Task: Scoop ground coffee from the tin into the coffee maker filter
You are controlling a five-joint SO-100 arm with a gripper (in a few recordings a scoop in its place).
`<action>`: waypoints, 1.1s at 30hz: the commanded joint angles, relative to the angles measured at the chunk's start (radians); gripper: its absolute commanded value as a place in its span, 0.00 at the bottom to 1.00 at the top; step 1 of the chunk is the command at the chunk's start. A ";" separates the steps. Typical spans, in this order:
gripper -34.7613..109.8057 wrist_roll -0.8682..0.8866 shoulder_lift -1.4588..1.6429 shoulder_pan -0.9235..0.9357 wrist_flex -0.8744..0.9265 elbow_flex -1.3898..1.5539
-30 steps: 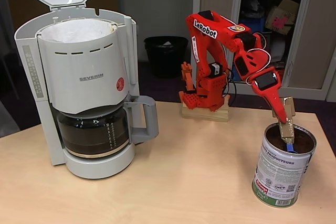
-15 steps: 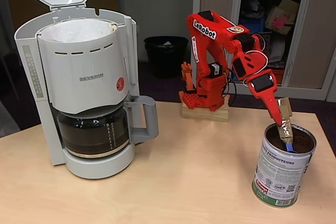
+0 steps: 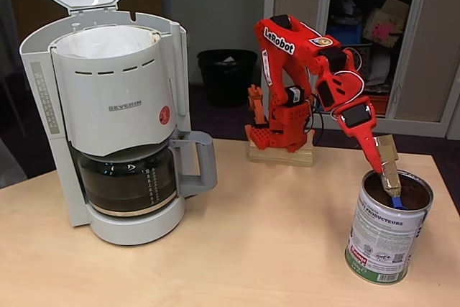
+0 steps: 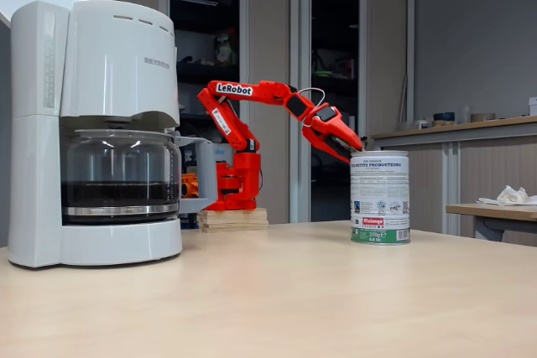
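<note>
While dipped into the tin's mouth, the pincer (image 3: 389, 175) opens at a taped blue scoop (image 3: 394, 198) over the ground coffee (image 3: 410, 193). Tin (image 3: 385, 234) stands on table (image 3: 251, 249) at 4 o'clock; coffee maker (image 3: 115, 113) at 9 o'clock, lid up.

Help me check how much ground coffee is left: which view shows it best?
The higher fixed view: it looks down into the tin, showing the ground coffee around the gripper. The low fixed view shows the tin side-on, its wall hiding the coffee.
</note>
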 commanded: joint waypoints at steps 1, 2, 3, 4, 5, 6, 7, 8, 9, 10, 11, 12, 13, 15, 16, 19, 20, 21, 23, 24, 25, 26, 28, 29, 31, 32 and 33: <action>0.36 0.015 0.043 -0.005 0.020 0.009; 0.36 0.015 0.046 -0.003 0.023 0.011; 0.36 0.015 0.049 -0.002 0.026 0.011; 0.36 0.012 0.054 0.002 0.029 0.011; 0.36 0.008 0.058 0.006 0.034 0.012; 0.36 0.005 0.063 0.009 0.038 0.012; 0.36 0.002 0.069 0.015 0.043 0.012; 0.36 -0.003 0.074 0.018 0.046 0.012; 0.36 -0.009 0.078 0.023 0.049 0.012; 0.36 -0.012 0.084 0.028 0.055 0.012; 0.36 -0.017 0.091 0.031 0.060 0.012; 0.36 -0.026 0.097 0.035 0.063 0.012; 0.36 -0.031 0.106 0.038 0.069 0.011; 0.36 -0.043 0.120 0.049 0.086 0.005; 0.36 -0.049 0.129 0.054 0.097 0.002; 0.36 -0.074 0.164 0.075 0.127 -0.002; 0.35 -0.080 0.178 0.083 0.140 -0.003; 0.35 -0.086 0.192 0.092 0.153 -0.003; 0.35 -0.098 0.232 0.109 0.184 0.002; 0.35 -0.109 0.253 0.120 0.193 0.008; 0.35 -0.115 0.278 0.129 0.202 0.017; 0.35 -0.118 0.302 0.141 0.215 0.028; 0.34 -0.132 0.353 0.167 0.233 0.055; 0.33 -0.132 0.383 0.183 0.242 0.075; 0.31 -0.160 0.439 0.212 0.247 0.120; 0.29 -0.186 0.465 0.227 0.227 0.144; 0.25 -0.229 0.491 0.247 0.184 0.176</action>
